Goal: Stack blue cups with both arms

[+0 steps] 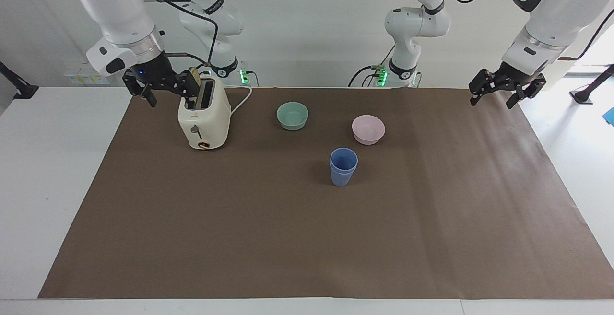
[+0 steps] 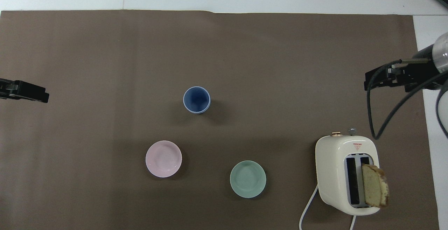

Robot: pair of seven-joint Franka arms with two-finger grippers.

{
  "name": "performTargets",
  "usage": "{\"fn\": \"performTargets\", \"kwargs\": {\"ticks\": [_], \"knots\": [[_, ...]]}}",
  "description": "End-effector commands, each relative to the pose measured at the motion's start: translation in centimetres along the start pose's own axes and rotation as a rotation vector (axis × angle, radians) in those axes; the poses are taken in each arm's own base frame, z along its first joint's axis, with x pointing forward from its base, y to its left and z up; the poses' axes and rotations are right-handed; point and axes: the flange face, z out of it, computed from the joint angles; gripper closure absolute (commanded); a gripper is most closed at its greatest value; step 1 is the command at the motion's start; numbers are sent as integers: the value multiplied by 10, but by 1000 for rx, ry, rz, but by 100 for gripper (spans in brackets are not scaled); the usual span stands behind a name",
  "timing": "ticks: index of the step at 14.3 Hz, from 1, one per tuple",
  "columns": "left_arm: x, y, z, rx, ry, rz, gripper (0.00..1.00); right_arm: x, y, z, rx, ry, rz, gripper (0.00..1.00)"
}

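Observation:
The two blue cups [image 1: 343,166] stand nested one inside the other, upright on the brown mat [image 1: 288,238] near its middle; from above the stack [image 2: 196,99] shows a double rim. My left gripper [image 1: 495,98] hangs open and holds nothing, over the mat's edge at the left arm's end, well apart from the cups. The same left gripper [image 2: 41,96] pokes in at the side of the overhead view. My right gripper [image 1: 168,92] is open with nothing in it, in the air beside the toaster's top; from above the right gripper [image 2: 371,80] is over the mat's edge.
A cream toaster [image 1: 204,116] with a bread slice [image 2: 374,185] sticking out stands at the right arm's end. A green bowl [image 1: 292,115] and a pink bowl [image 1: 368,129] sit nearer to the robots than the cups. A white cord [image 2: 308,209] trails from the toaster.

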Motion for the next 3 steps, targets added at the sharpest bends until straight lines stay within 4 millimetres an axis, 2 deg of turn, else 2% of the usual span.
{"fn": "performTargets", "kwargs": {"ticks": [1,3], "knots": [[-5,-2,-4,13,-7,4,0,-2,6,1,-11,17,20,0],[-5,-2,-4,13,-7,4,0,1,9,-1,12,34,34,0]]}}
